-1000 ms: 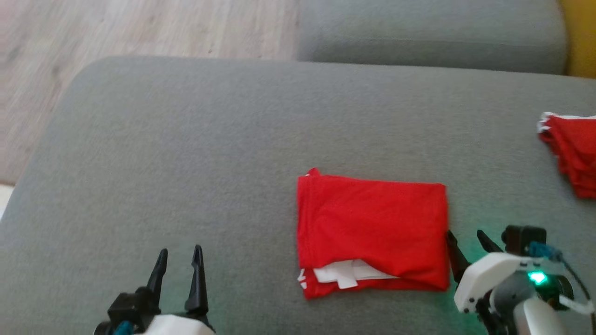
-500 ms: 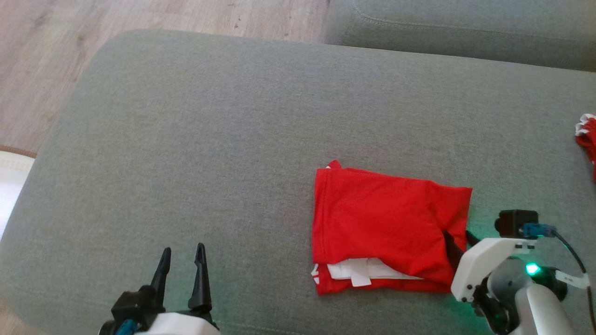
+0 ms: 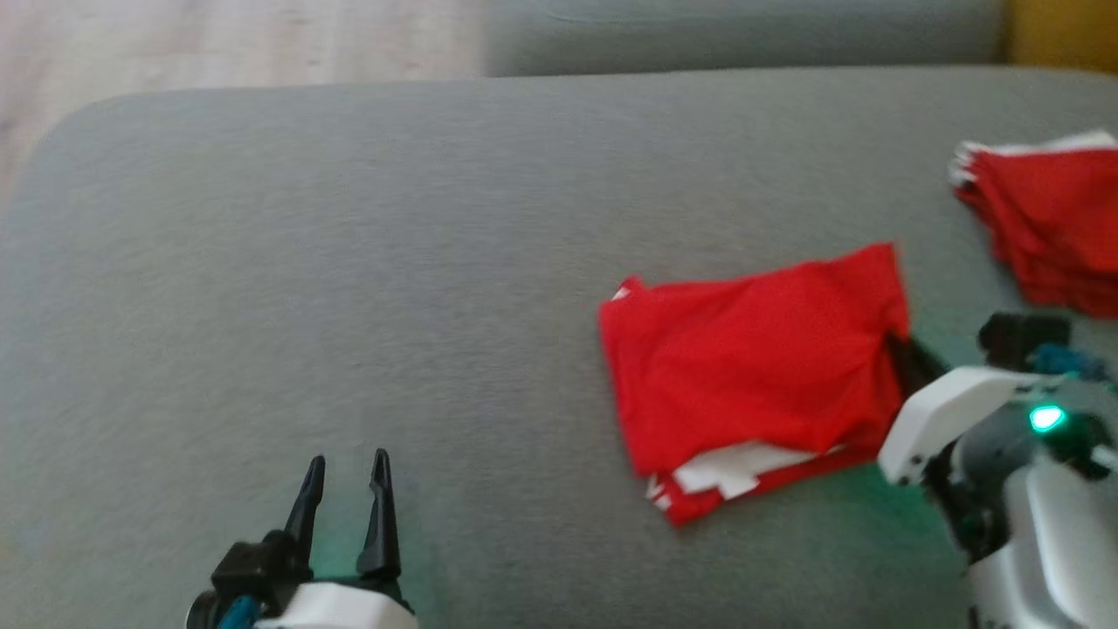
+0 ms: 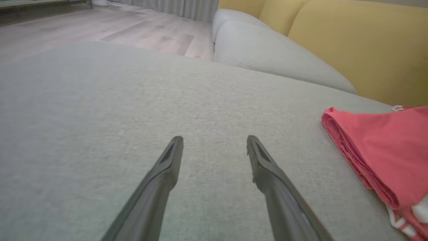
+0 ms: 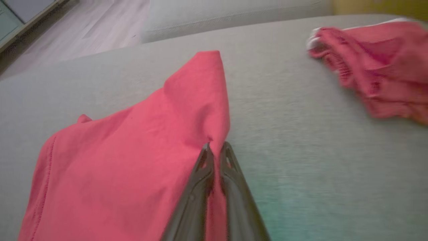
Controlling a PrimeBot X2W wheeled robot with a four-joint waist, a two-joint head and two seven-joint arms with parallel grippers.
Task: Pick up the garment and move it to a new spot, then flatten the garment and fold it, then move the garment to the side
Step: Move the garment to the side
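Jaws of right gripper [image 5: 216,144] closed, pinching garment [image 3: 751,367] at its right edge, cloth spreading left of them. Left gripper [image 3: 348,458] open, empty; garment well to its right. Judged light, limp, layers slip-prone: grip all folded layers.

Soft, even daylight with no hard shadows. The head view is motion-blurred throughout, and the red pile [image 3: 1048,227] beyond the right pincer [image 3: 898,342] smears worst. A green lamp [image 3: 1044,419] behind that pincer tints the grey cushion [image 3: 349,262] beside it; a fainter green lies under the left pincer [image 3: 345,463]. Both wrist views wash the garment [image 5: 133,150] pinkish, sharper close to each pincer and softer farther off.
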